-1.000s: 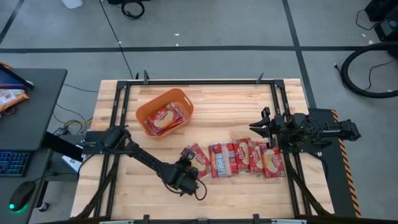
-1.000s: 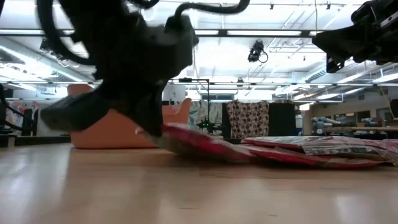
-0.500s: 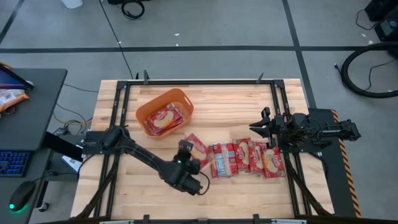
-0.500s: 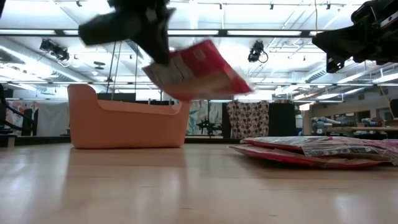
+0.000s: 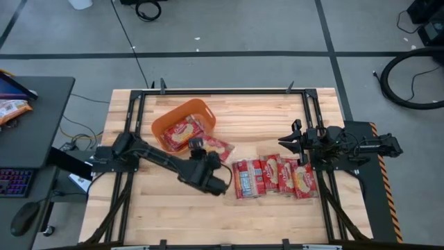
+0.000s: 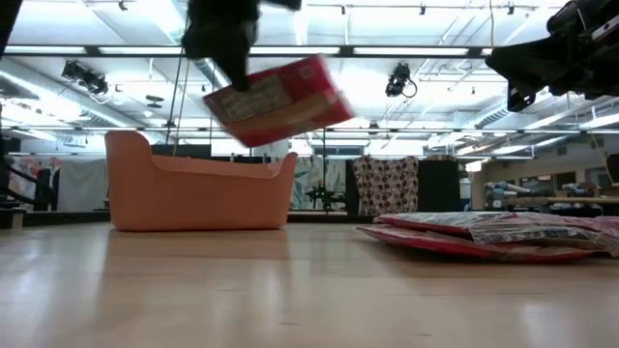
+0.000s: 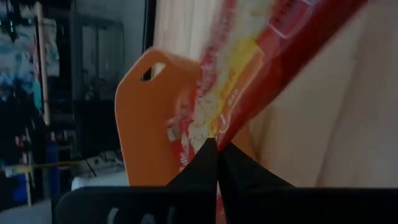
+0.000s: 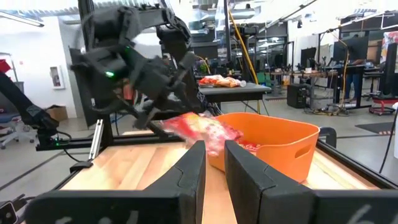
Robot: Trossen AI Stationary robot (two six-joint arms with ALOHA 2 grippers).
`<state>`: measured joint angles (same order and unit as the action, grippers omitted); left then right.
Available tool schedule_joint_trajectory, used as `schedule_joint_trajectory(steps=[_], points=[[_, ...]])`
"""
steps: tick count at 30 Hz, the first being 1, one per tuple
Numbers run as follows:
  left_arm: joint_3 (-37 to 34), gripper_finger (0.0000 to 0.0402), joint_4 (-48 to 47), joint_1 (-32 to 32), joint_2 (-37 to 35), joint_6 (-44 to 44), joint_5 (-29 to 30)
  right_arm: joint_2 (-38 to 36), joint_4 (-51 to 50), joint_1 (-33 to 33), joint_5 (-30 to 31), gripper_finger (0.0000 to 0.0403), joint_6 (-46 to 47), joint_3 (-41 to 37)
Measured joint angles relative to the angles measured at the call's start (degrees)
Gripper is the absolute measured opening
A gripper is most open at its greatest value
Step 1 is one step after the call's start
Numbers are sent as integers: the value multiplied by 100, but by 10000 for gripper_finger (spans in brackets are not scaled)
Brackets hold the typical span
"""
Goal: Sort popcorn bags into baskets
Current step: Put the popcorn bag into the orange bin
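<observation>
My left gripper (image 5: 199, 147) is shut on one red popcorn bag (image 5: 218, 147) and holds it in the air just right of the orange basket (image 5: 184, 123). The low view shows this bag (image 6: 279, 95) tilted, above the basket's rim (image 6: 198, 164). More bags lie stacked inside the basket. Several bags (image 5: 274, 177) lie in an overlapping row on the table to the right. My right gripper (image 5: 287, 135) is open and waits above the far right end of that row, touching nothing. My left gripper pinches the bag between its two fingers at the bag's left end (image 7: 219, 127), as its wrist view shows. The fingers (image 6: 224, 58) come down on it from above. The bag is lifted clear of the table and slants out to the right of the fingers.
A black metal frame (image 5: 222, 92) runs around the wooden table top (image 5: 250, 114). Bare wood lies between the basket and the row of bags and along the near edge (image 5: 208, 222). A desk with a keyboard (image 5: 17, 182) stands left of the table.
My left gripper, shut on the bag at the row's left end, has risen and swung toward the far edge and the basket. The bag, which lay with its end on the table a second ago, is now lifted clear and hangs tilted beside the basket.
</observation>
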<state>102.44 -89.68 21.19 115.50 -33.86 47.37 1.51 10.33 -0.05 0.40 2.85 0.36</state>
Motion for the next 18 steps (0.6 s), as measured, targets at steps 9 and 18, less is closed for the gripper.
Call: schedule_joint_trajectory(steps=[9,18], points=[[-1997,5,-37,-376,-1343,-1438,-265,-1,123,-1,2,66,0,0],[-3178,7,-34,-1128,-2054,-2556,-1069,-1,160,2,0,66,0,-2]])
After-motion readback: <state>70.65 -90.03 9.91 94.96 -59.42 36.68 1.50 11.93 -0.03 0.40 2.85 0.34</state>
